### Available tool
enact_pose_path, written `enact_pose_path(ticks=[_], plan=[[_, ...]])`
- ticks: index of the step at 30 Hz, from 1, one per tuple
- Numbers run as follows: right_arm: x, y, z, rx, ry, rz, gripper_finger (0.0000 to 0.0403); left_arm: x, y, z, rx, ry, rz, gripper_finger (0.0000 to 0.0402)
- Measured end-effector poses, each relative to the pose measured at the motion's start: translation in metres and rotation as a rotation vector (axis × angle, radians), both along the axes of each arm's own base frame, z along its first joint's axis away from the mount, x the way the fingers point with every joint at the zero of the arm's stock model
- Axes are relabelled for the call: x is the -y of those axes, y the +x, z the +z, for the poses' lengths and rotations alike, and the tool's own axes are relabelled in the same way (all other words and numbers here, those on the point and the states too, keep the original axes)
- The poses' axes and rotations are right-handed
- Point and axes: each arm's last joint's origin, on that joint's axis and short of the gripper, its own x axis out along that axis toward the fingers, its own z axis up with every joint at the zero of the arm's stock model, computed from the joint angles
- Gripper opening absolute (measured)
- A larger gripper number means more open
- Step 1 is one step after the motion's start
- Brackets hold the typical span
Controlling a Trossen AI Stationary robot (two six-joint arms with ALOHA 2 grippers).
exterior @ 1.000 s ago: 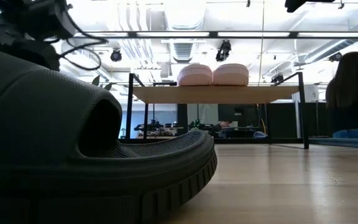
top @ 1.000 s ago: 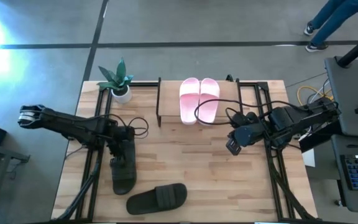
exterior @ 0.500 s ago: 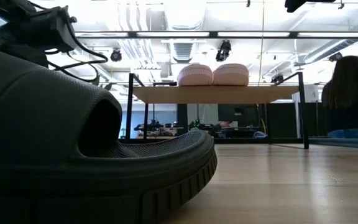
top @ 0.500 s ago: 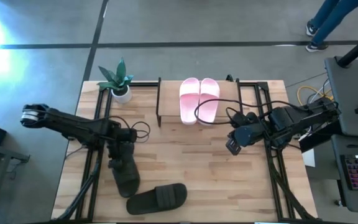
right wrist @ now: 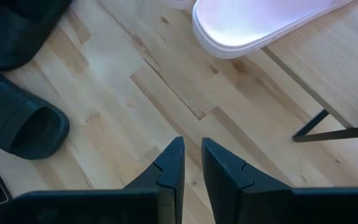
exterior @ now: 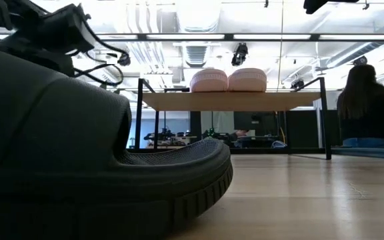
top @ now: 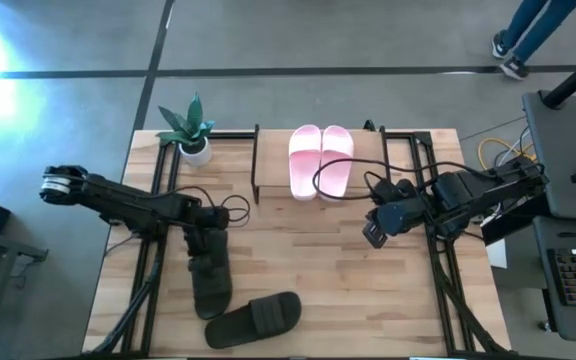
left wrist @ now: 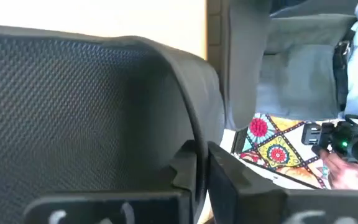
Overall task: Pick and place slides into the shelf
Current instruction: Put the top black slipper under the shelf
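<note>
Two pale pink slides (top: 320, 160) lie side by side on the shelf (top: 268, 165) at the table's far middle. One dark slide (top: 212, 287) lies lengthwise at the near left, and my left gripper (top: 205, 243) is shut on it near the middle. A second dark slide (top: 254, 319) lies across the table near the front edge and fills the low view (exterior: 79, 173). My right gripper (right wrist: 191, 158) hangs over bare table right of centre. Its fingers are almost together and hold nothing. My left gripper pinches a thin upright edge of the dark slide (left wrist: 192, 118) between its two fingers, near the middle of the slide's length. The fingers come from above, slanting toward the near edge. The slide looks to lie on the table, its length running toward the front edge.
A small potted plant (top: 190, 128) stands at the far left corner. Black frame rails (top: 148, 265) run along both sides of the table. A person sits beyond the table (exterior: 369, 107), and someone's legs (top: 538, 35) cross the floor at the far right.
My left gripper has gone a little toward the table's right edge. The dark slide under it has slid that way along the table and turned slightly, its near end now close to the second dark slide.
</note>
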Motion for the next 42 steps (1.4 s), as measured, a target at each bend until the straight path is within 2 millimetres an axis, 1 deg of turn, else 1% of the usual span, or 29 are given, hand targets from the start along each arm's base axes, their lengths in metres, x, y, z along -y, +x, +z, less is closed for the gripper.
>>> enact_pose_path(ticks=[4,8,11,14,17,19,21,24,28,30,32,35,37,39,42], plan=[[0.0,0.0,0.0,0.0,0.001,0.0,0.0047,-0.001,-0.005,0.012,0.021,0.013,0.072,0.0003],[0.0,0.0,0.0,-0.003,0.001,0.0,0.0047,-0.004,-0.02,0.033,0.053,0.014,0.214,0.0003],[0.0,-0.002,-0.001,-0.018,-0.003,0.001,0.0047,-0.008,-0.034,0.052,0.092,0.001,0.404,0.0002],[0.001,-0.004,-0.002,-0.044,-0.009,-0.011,0.0047,-0.014,-0.048,0.068,0.138,-0.024,0.703,0.0002],[0.003,-0.006,-0.003,-0.062,-0.008,-0.035,0.0047,-0.017,-0.057,0.082,0.246,-0.099,0.964,0.0002],[0.003,-0.007,-0.003,-0.072,-0.007,-0.051,0.0047,-0.016,-0.061,0.084,0.267,-0.135,1.04,0.0002],[0.004,-0.008,-0.003,-0.078,-0.004,-0.07,0.0047,-0.012,-0.061,0.081,0.244,-0.137,1.062,0.0002],[0.004,-0.009,-0.003,-0.068,-0.004,-0.104,0.0047,-0.002,-0.05,0.075,0.188,-0.141,1.078,0.0001],[0.005,-0.009,-0.003,-0.061,-0.002,-0.13,0.0047,0.012,-0.019,0.072,0.238,-0.166,1.155,0.0001],[0.005,-0.009,-0.003,-0.059,0.0,-0.141,0.0047,0.017,-0.006,0.062,0.227,-0.129,1.18,0.0001],[0.005,-0.009,-0.003,-0.059,-0.011,-0.148,0.0047,0.02,0.003,0.054,0.176,-0.13,1.21,0.0002],[0.006,-0.011,-0.004,-0.066,-0.02,-0.162,0.0047,0.027,0.009,0.036,0.073,-0.105,1.274,0.0006],[0.006,-0.011,-0.004,-0.067,-0.015,-0.178,0.0047,0.029,0.012,0.03,0.049,-0.121,1.348,0.0006],[0.006,-0.011,-0.004,-0.066,-0.01,-0.19,0.0047,0.032,0.016,0.03,0.083,-0.154,1.41,0.0007],[0.006,-0.012,-0.004,-0.065,-0.007,-0.196,0.0047,0.038,0.024,0.026,0.119,-0.189,1.438,0.0007]])
